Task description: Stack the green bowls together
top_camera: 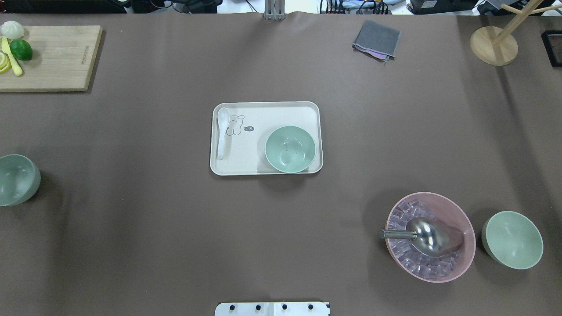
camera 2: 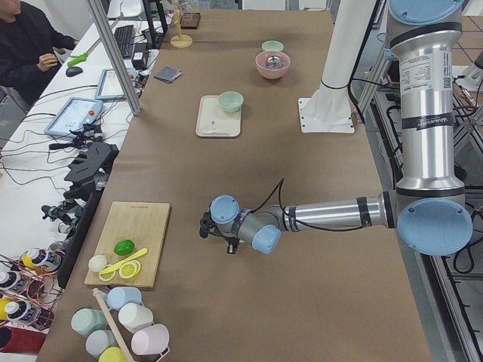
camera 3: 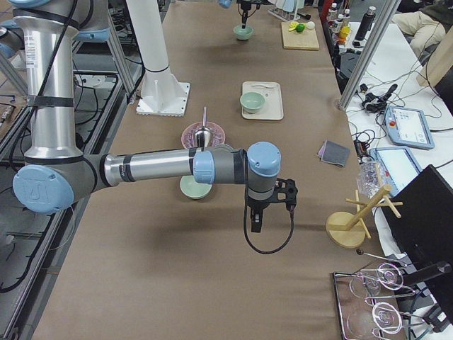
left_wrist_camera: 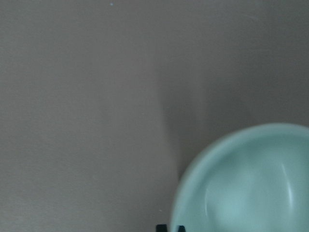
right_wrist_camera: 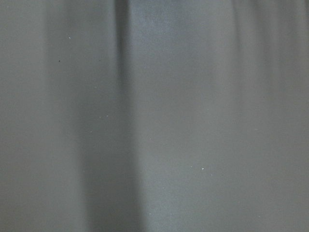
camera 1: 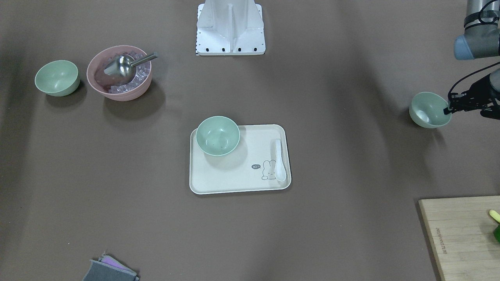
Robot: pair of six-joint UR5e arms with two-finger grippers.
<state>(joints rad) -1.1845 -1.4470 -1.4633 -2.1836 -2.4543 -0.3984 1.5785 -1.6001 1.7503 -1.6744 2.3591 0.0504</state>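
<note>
One green bowl (camera 1: 217,136) stands on the cream tray (camera 1: 234,183) at the table's middle. A second green bowl (camera 1: 57,77) stands beside the pink bowl (camera 1: 119,73) on my right side. A third green bowl (camera 1: 429,109) is at the far left edge, tilted; it also shows in the overhead view (top_camera: 17,180). My left gripper (camera 1: 447,110) is shut on its rim, and the fingertips (left_wrist_camera: 162,227) show at the rim in the left wrist view. My right gripper (camera 3: 255,227) hangs over bare table past the pink bowl; I cannot tell whether it is open or shut.
The pink bowl holds ice and a metal scoop (camera 1: 124,65). A white spoon (camera 1: 279,160) lies on the tray. A wooden cutting board (top_camera: 52,57) with lime and lemon, a grey cloth (top_camera: 376,39) and a wooden stand (top_camera: 493,45) sit at the far edge.
</note>
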